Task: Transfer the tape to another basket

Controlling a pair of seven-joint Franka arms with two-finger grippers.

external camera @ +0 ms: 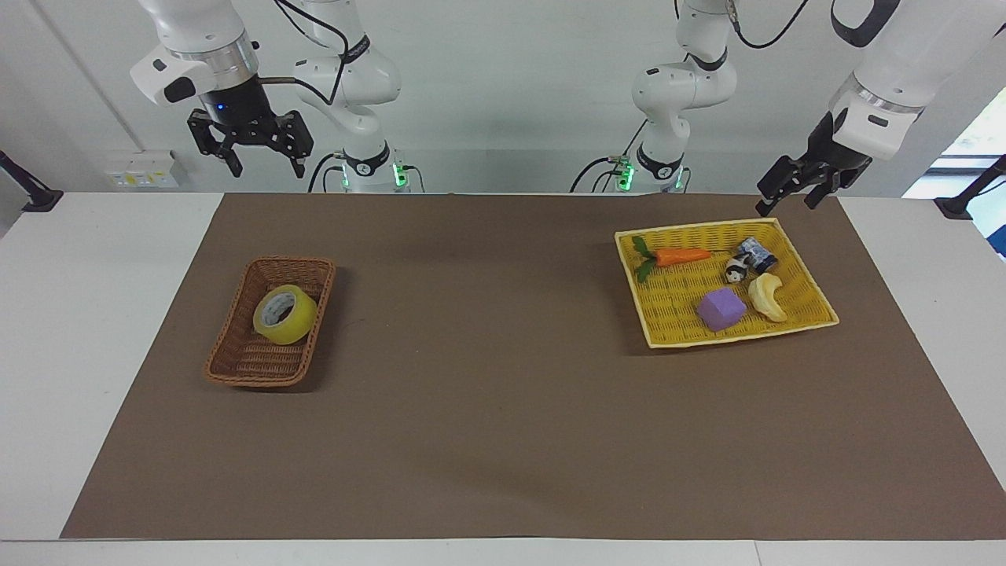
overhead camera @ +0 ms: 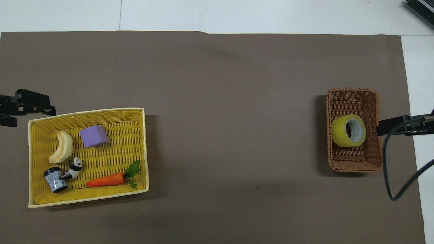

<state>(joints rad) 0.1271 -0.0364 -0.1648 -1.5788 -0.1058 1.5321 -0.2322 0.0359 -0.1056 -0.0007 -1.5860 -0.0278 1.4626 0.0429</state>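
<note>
The tape [external camera: 284, 314] [overhead camera: 348, 130], a yellow roll with a pale core, leans inside the brown wicker basket [external camera: 259, 376] [overhead camera: 352, 95] at the right arm's end of the table. My right gripper [external camera: 267, 167] hangs high in the air, open and empty. In the overhead view it is over the mat's edge beside the basket, well clear of the tape. My left gripper [external camera: 786, 206] waits open and empty, high over the mat beside a corner of the yellow woven tray [external camera: 676, 310] [overhead camera: 112, 156].
The yellow tray at the left arm's end holds a purple cube [external camera: 721, 308], a carrot [external camera: 682, 256], a pale banana-shaped piece [external camera: 766, 297], a panda figure [external camera: 736, 272] and a small dark jar [external camera: 758, 253]. A brown mat [external camera: 487, 377] covers the table between tray and basket.
</note>
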